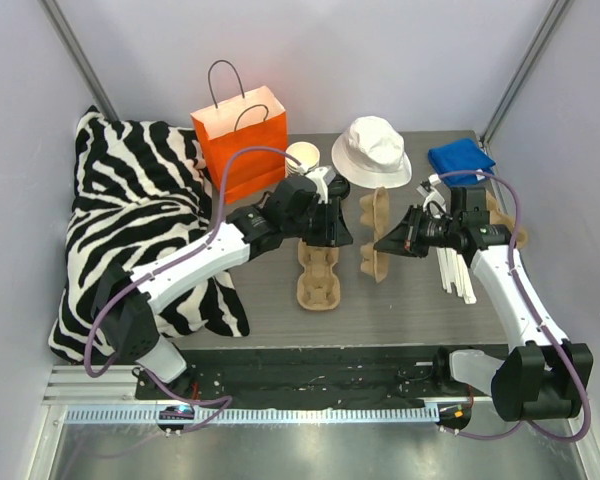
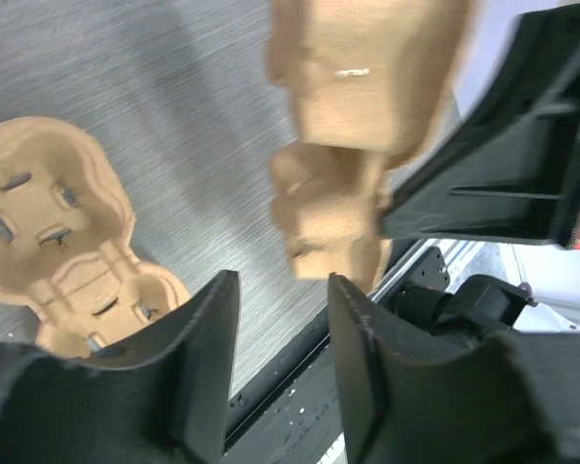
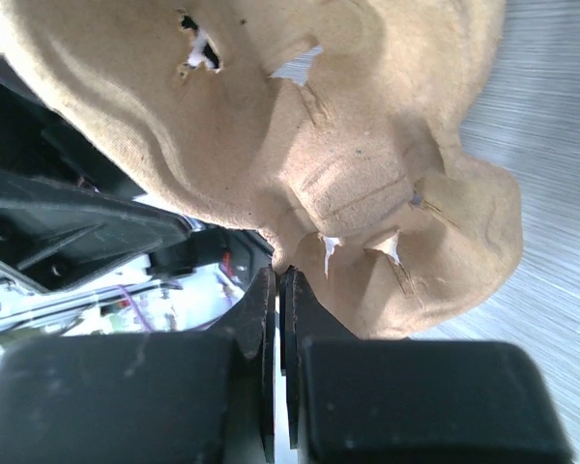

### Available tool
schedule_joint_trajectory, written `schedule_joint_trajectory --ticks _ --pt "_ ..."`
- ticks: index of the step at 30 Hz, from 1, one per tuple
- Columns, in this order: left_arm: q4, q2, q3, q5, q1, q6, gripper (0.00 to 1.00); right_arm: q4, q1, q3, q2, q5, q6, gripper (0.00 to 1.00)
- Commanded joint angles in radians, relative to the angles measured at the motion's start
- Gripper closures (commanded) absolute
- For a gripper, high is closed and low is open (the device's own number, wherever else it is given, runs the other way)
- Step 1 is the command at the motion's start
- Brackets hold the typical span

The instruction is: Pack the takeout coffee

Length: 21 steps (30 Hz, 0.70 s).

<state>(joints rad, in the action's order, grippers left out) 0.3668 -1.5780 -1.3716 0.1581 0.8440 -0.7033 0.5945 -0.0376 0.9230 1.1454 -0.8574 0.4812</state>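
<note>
Right wrist view showed the right tool pinched shut on just the rim of a pulp carrier, held up on edge above the table. Risk: thin grip, so the carrier could twist or drop w/ any nudge, esp. as the left tool, jaws apart & empty, hung close beside it. Second carrier lay flat, sockets empty. Black lid of the takeout coffee showed in the top view, just behind the left tool. Lidless paper cup stood by the orange bag; cup looked empty, bag's inside not visible.
</note>
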Motion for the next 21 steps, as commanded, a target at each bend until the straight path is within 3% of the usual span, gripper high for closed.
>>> schedule_joint_trajectory --ticks 1,6,11,13,16,18,21 --pt "-0.015 0.035 0.037 0.078 -0.043 0.004 0.51 0.123 -0.004 0.134 -0.006 0.122 -0.177 0.99" --pt "0.024 0.065 0.031 0.187 -0.056 0.109 0.30 0.293 0.002 0.287 0.022 0.332 -0.354 0.99" --pt "0.132 0.084 0.009 0.346 -0.085 0.276 0.04 0.557 0.100 0.523 0.181 0.567 -0.733 0.99" --pt "0.182 0.076 0.005 0.389 -0.126 0.300 0.02 0.609 0.224 0.609 0.243 0.592 -0.838 0.99" --pt "0.164 0.073 0.032 0.564 -0.216 0.286 0.00 0.694 0.351 0.707 0.370 0.652 -0.993 0.99" --pt "0.155 0.076 0.042 0.653 -0.253 0.280 0.00 0.741 0.398 0.764 0.460 0.696 -1.076 0.99" --pt "0.172 0.084 0.046 0.666 -0.301 0.288 0.00 0.752 0.438 0.807 0.545 0.756 -1.119 0.99"
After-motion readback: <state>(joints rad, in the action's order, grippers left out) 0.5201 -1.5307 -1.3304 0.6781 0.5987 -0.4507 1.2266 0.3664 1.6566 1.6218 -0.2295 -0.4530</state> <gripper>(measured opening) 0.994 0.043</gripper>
